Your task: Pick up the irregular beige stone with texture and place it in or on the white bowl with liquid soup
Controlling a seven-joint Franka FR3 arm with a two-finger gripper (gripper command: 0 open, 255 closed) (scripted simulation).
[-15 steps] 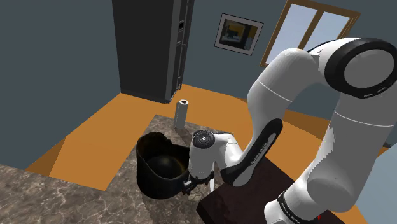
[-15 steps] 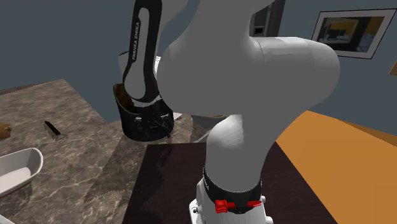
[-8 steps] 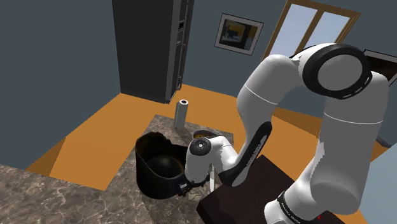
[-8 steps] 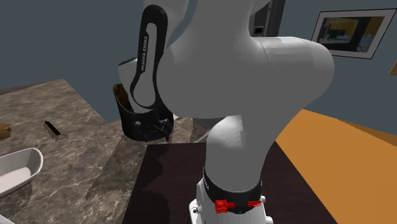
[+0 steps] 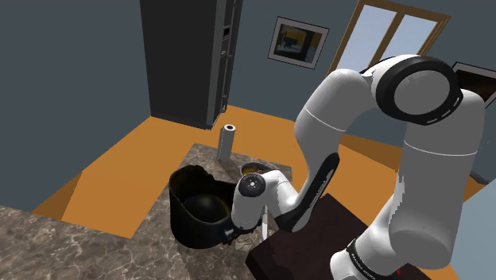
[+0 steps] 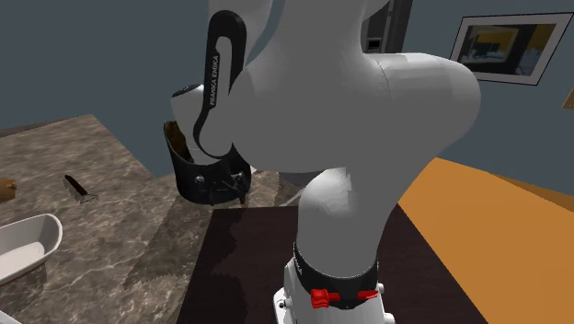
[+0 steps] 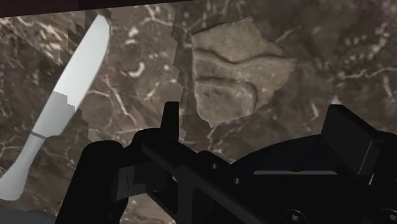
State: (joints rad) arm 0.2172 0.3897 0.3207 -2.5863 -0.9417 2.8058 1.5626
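The beige stone (image 7: 234, 69), rough and angular, lies on the dark marble countertop (image 7: 331, 57). My gripper (image 7: 257, 130) hovers over it, open, with the stone just ahead of the gap and touching neither finger. In the shoulder view the gripper (image 5: 233, 236) hangs low over the counter, next to a black round container (image 5: 195, 208). A small bowl with brown contents (image 5: 254, 168) peeks out behind the forearm. In the second exterior view the gripper (image 6: 237, 187) sits in front of the black container (image 6: 198, 175).
A silver knife (image 7: 67, 102) lies on the marble beside the stone. A white oval dish (image 6: 26, 245) and a small dark utensil (image 6: 77, 189) rest on the counter at the second exterior view's left. A grey cylinder (image 5: 228, 141) stands on the far countertop. The dark stand top (image 6: 248, 267) adjoins the counter.
The upper arm has swung toward the shoulder view's left and the hand has sunk slightly toward the counter by the black container. Over the last half second it barely moved.
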